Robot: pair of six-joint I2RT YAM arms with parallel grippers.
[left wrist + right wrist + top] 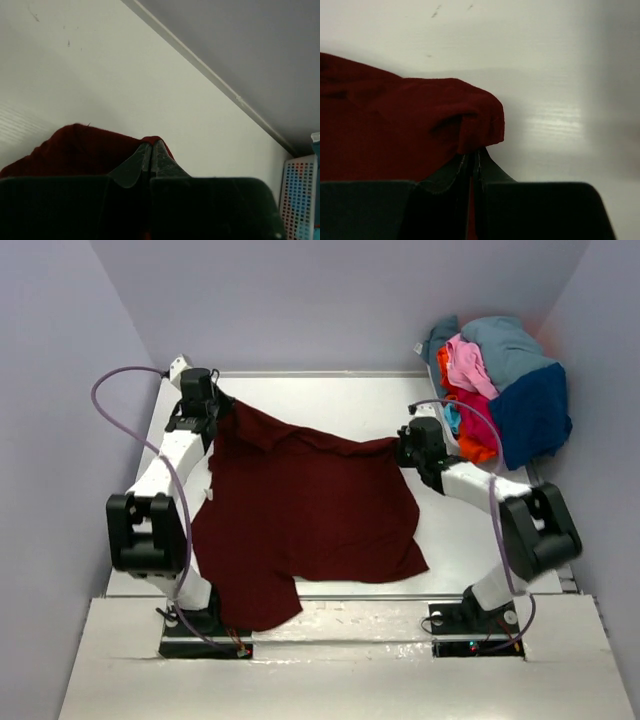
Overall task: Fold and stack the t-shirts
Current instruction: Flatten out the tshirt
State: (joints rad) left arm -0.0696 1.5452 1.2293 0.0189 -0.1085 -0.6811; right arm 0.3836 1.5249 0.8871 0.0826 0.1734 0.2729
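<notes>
Maroon t-shirt [300, 510] lies spread across the middle of the table [330, 400], its lower part spilling over the near edge at 7 o'clock. I have the left gripper [210, 412] pinched tight on the cloth at its 10 o'clock corner, and the right gripper [402, 452] clamped on its 2 o'clock corner. The other t-shirts [500, 390], pink, teal, navy and red, sit heaped at the table's 2 o'clock corner.
</notes>
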